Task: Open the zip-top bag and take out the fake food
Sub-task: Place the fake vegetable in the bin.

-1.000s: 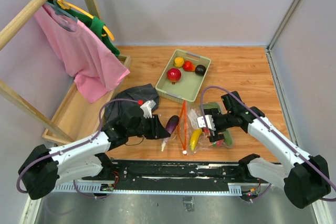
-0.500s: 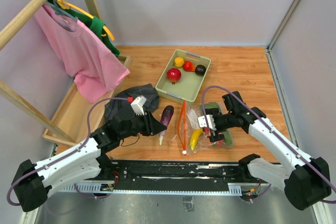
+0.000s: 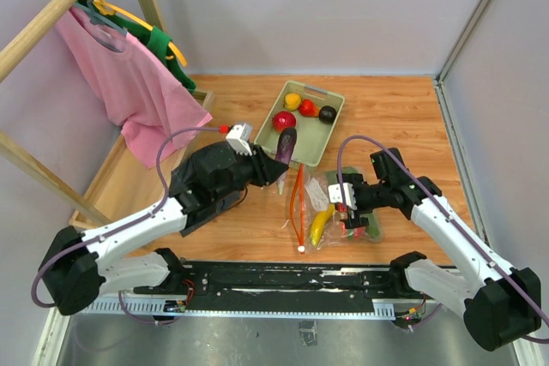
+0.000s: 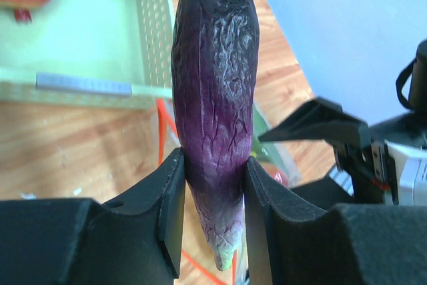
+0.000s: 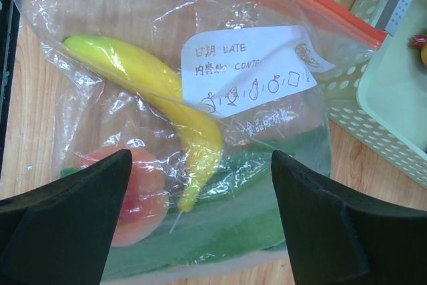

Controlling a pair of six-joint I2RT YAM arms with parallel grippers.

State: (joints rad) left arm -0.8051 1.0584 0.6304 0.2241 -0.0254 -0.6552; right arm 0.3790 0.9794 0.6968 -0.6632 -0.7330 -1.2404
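Left gripper (image 4: 213,165), clamped on the eggplant (image 4: 215,91), hangs at the tray (image 3: 333,117), drop inside due next; right gripper (image 5: 201,165) gapes above the bag (image 5: 133,18).

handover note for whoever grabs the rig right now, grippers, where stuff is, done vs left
Left gripper: shut on the purple eggplant, raised by the green tray's near edge.
Right gripper: open, over the zip-top bag lying on the table.
Done: bag mouth looks open; pomegranate and three small pieces sit in the tray.
Left: put the eggplant in the tray, then take out the banana, red piece and green piece.
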